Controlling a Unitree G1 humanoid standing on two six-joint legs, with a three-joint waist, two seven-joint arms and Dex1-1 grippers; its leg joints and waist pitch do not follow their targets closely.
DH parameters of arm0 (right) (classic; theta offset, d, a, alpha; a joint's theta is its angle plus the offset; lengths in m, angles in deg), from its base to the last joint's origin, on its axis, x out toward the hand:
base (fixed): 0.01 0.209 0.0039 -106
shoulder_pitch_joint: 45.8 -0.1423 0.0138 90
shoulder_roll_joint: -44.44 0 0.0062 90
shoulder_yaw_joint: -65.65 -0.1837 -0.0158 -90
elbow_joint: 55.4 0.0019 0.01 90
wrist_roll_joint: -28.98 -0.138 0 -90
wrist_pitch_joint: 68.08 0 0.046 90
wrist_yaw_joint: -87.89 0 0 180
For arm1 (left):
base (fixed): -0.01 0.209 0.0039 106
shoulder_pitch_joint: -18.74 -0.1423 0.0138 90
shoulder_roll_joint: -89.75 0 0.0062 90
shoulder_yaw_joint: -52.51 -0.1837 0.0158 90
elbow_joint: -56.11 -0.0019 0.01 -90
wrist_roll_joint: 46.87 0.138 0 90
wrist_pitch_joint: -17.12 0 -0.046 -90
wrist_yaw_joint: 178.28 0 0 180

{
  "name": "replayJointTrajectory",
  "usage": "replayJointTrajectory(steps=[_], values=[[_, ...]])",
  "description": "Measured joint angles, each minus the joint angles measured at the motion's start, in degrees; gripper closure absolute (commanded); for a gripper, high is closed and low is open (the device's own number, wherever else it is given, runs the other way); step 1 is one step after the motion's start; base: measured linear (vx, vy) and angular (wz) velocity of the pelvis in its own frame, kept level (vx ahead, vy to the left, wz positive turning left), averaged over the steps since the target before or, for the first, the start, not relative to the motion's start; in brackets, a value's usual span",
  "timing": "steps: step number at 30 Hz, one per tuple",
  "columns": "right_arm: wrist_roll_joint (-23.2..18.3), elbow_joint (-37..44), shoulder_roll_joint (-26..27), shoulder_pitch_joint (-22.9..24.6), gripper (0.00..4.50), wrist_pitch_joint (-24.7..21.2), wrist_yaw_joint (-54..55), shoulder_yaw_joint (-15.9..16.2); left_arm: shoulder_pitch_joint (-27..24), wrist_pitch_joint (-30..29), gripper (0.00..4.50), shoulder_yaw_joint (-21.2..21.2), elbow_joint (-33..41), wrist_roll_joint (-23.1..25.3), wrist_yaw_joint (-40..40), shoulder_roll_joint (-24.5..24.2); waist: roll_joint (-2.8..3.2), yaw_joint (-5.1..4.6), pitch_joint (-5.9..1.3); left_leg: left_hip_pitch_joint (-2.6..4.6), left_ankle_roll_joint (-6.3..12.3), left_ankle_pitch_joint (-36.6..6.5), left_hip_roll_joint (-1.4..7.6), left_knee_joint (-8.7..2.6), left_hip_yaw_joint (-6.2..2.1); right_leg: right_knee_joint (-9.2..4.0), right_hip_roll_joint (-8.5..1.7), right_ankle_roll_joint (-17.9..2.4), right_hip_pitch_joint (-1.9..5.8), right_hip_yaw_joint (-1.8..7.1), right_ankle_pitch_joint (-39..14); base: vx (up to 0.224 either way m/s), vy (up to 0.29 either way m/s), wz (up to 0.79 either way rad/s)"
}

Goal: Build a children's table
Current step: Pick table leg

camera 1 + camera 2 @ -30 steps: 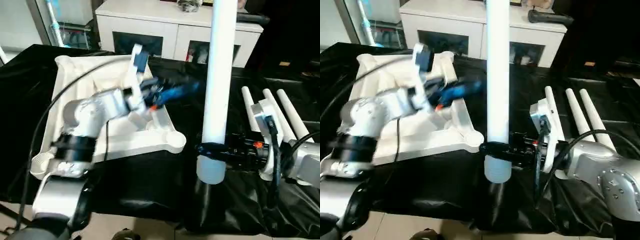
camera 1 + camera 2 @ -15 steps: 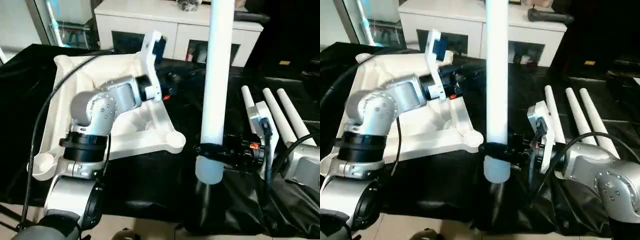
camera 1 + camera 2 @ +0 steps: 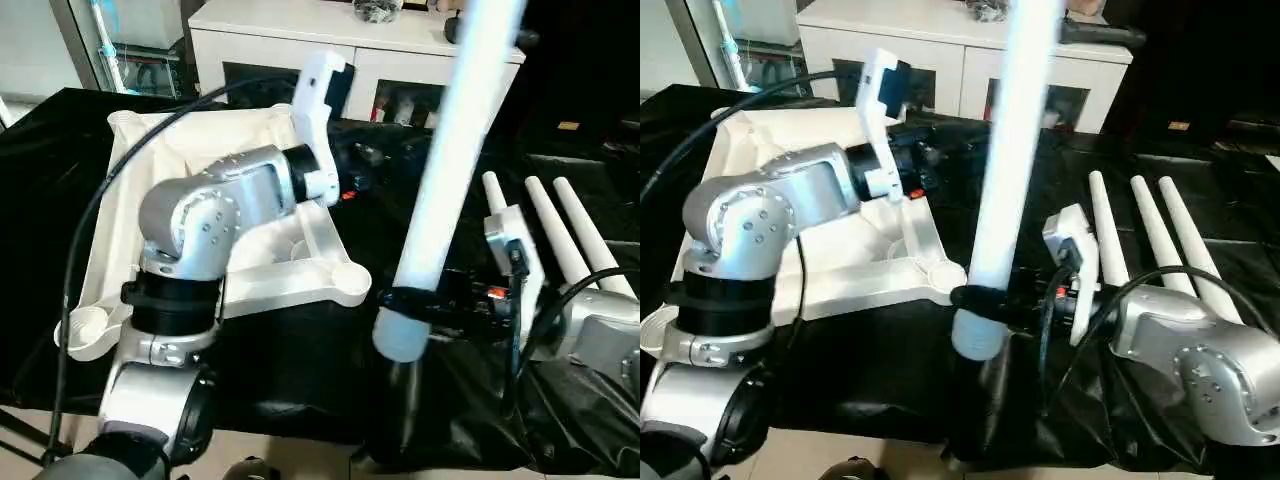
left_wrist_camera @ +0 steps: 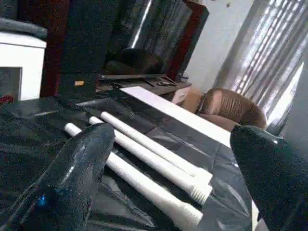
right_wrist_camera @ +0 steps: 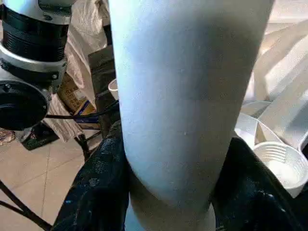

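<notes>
Right claw (image 3: 405, 303) pinches a tilted leg (image 3: 445, 170) near its base; left claw (image 4: 168, 159) spread above the black sheet.

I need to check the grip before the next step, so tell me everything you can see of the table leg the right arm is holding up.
The held leg is a long, smooth white tube, plastic by its look. It stands nearly upright, its top leaning toward the robot's right and running out of the picture. The right end effector is clamped around it close to its lower end, one black finger on each side. That end hangs above the black sheet, just off the tabletop's near corner socket.
</notes>
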Motion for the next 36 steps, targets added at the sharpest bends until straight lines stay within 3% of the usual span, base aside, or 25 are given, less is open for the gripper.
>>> replayJointTrajectory(steps=[7, 11, 15, 17, 19, 22, 25, 28, 30, 33, 34, 36], values=[[-1.28, 0.70, 0.50, 1.98, 2.63, -0.54, 1.73, -1.36, -0.49, 2.91, 0.03, 1.85, -3.48, 1.87, -0.24, -4.10, 0.15, -0.07, 0.03, -0.01, 0.00, 0.00, 0.00, -0.01, 0.00, -0.02, 0.01, 0.02, -0.01, 0.00, -0.01, 0.000, 0.000, 0.00], [-7.17, 4.05, 0.81, 4.07, 2.63, -1.05, 1.97, -5.96, -3.06, -0.12, 0.03, 6.73, -6.65, 1.21, -0.20, -8.53, 0.24, -0.25, 0.04, -0.02, 0.02, -0.02, 0.01, -0.05, -0.01, -0.03, 0.02, 0.07, -0.05, 0.00, -0.04, 0.000, 0.000, 0.00], [-8.71, 6.83, 2.13, 5.93, 2.63, -0.27, 4.44, -8.25, -9.64, 9.13, 0.03, 4.40, -6.41, 6.90, 1.40, -13.39, 0.81, -0.13, -0.07, -0.04, 0.06, -0.05, 0.00, -0.15, -0.01, -0.28, 0.03, 0.13, 0.00, 0.00, 0.01, 0.000, 0.000, 0.00], [-4.73, 7.29, 3.32, 6.74, 2.63, 1.64, 7.53, -8.04, -13.31, 15.16, 0.03, 3.60, -6.19, 11.44, 0.81, -15.47, 1.02, -0.11, -0.06, -0.08, 0.05, -0.05, 0.00, -0.17, -0.01, -0.33, 0.03, 0.21, -0.01, 0.00, 0.06, 0.000, 0.000, 0.00], [3.00, 7.13, 5.28, 6.53, 2.63, 5.82, 13.58, -7.61, -17.15, 20.47, 0.03, 3.76, -4.78, 14.93, -1.79, -15.50, 1.13, -0.14, -0.10, -0.12, -0.01, -0.02, 0.00, -0.24, -0.01, -0.44, 0.03, 0.30, -0.02, 0.00, 0.14, 0.000, 0.000, 0.00], [15.34, 6.57, 9.05, 6.34, 2.63, 13.07, 25.26, -7.14, -23.71, 23.39, 0.03, 4.60, 2.27, 18.25, -7.58, -13.15, 1.18, -0.23, -0.10, -0.13, -0.06, 0.01, -0.02, -0.37, 0.00, -0.63, 0.02, 0.32, -0.01, 0.00, 0.21, 0.000, 0.000, 0.00], [17.71, 6.61, 10.80, 6.34, 2.63, 14.48, 30.10, -7.35, -26.42, 24.70, 0.03, 4.35, 5.06, 21.05, -12.87, -11.47, 1.16, -0.41, -0.11, -0.10, -0.07, 0.01, -0.02, -0.53, 0.00, -0.72, 0.04, 0.34, -0.02, 0.00, 0.22, 0.000, 0.000, 0.00], [18.54, 7.19, 13.90, 6.47, 2.63, 14.41, 35.48, -7.46, -29.74, 27.76, 0.03, 3.99, 7.83, 24.13, -18.71, -8.15, 1.14, -1.18, -0.15, -0.10, -0.07, 0.02, -0.03, -0.65, 0.01, -0.79, 0.06, 0.37, -0.04, 0.00, 0.21, 0.000, 0.000, 0.00], [21.22, 6.89, 14.77, 6.46, 2.63, 15.02, 38.26, -7.32, -30.62, 28.79, 0.03, 3.56, 7.99, 25.35, -21.15, -6.17, 1.07, -1.62, -0.16, -0.10, -0.09, 0.03, -0.03, -0.69, 0.01, -0.80, 0.08, 0.39, -0.04, -0.01, 0.21, 0.000, 0.000, 0.00], [23.98, 4.73, 18.68, 6.46, 2.63, 19.96, 39.91, -7.26, -31.34, 30.57, 0.03, 2.43, 8.03, 27.19, -22.87, -5.02, 1.00, -2.38, -0.19, -0.09, -0.09, 0.03, -0.03, -0.76, 0.01, -0.82, 0.08, 0.42, -0.09, 0.00, 0.20, 0.000, 0.000, 0.00], [26.63, 3.57, 21.22, 6.67, 2.63, 22.18, 42.26, -6.44, -32.19, 32.90, 0.03, 1.02, 7.86, 29.14, -23.06, -5.13, 0.89, -2.84, -0.26, -0.06, -0.10, 0.04, -0.03, -0.82, 0.01, -0.85, 0.11, 0.44, -0.09, 0.00, 0.19, 0.000, 0.000, 0.00], [29.48, 1.39, 21.64, 7.05, 2.63, 22.15, 45.21, -4.46, -33.21, 36.40, 0.03, -1.61, 6.49, 31.75, -23.82, -5.12, 0.87, -3.23, -0.27, -0.07, -0.10, 0.04, -0.03, -0.82, 0.01, -0.85, 0.12, 0.44, -0.09, 0.02, 0.19, 0.000, 0.000, 0.00]])
